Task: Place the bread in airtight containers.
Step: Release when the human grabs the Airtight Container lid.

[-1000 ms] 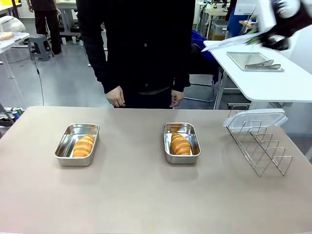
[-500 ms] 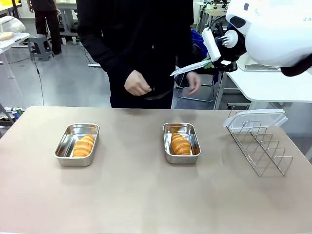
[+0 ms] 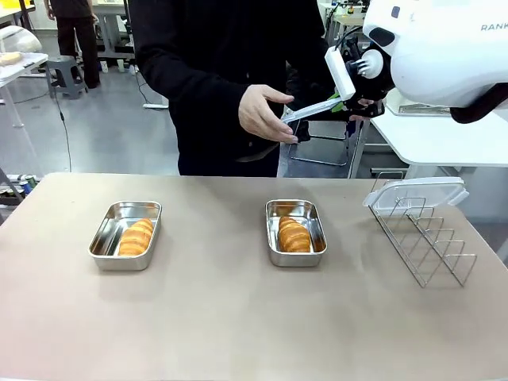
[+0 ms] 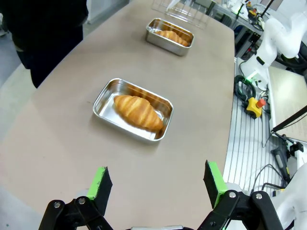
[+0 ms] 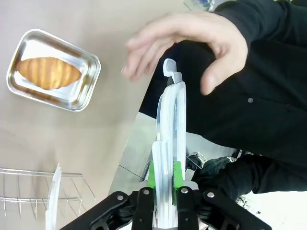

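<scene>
Pinched at one edge by the right end effector [image 5: 163,175], high at the far right above the bench [image 3: 222,317], the clear lid [image 5: 170,120] looks light, stiff and slippery, its free clip end suiting the person's hand [image 3: 262,113]; a soft croissant [image 3: 136,236] sits in each tin [image 3: 101,235], left end effector [image 4: 156,179] spread

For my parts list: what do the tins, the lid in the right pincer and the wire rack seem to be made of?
Left tin and middle tin: probably steel, polished; their walls give mirror reflections.
Lid in the right pincer: likely clear plastic, slightly milky; dark clothing shows through it.
Wire rack: thin shiny bare wire, seemingly steel.
</scene>
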Controlling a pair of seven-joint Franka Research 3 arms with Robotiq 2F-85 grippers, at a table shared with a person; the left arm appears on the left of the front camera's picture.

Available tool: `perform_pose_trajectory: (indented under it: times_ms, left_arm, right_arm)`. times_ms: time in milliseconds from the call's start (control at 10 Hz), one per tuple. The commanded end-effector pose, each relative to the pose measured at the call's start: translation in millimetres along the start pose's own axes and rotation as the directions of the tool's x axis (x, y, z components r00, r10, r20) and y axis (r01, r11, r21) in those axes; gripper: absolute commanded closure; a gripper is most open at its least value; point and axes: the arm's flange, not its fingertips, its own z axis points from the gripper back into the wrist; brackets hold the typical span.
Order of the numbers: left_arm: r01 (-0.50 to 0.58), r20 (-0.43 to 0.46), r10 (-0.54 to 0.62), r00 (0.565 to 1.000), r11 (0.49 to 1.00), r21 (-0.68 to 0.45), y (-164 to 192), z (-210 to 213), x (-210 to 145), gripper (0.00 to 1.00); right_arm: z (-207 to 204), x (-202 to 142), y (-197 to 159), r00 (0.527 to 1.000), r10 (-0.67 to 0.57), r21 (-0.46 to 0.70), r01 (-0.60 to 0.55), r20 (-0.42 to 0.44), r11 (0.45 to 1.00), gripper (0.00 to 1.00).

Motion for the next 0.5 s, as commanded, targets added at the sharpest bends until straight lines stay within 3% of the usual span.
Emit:
perform_pose_trajectory:
  times_ms: [0,400]
  left_arm:
    - [0.01,0.0,-0.01,1.0,1.0,-0.002,-2.9,1.1,1.2,0.0]
    - [0.01,0.0,-0.01,1.0,1.0,-0.002,-2.9,1.1,1.2,0.0]
  right_arm:
    - [5.2,-2.6,2.8,1.0,-0.005,-0.009,0.005,0.013,1.0,1.0]
    - [5.2,-2.6,2.8,1.0,-0.005,-0.009,0.005,0.013,1.0,1.0]
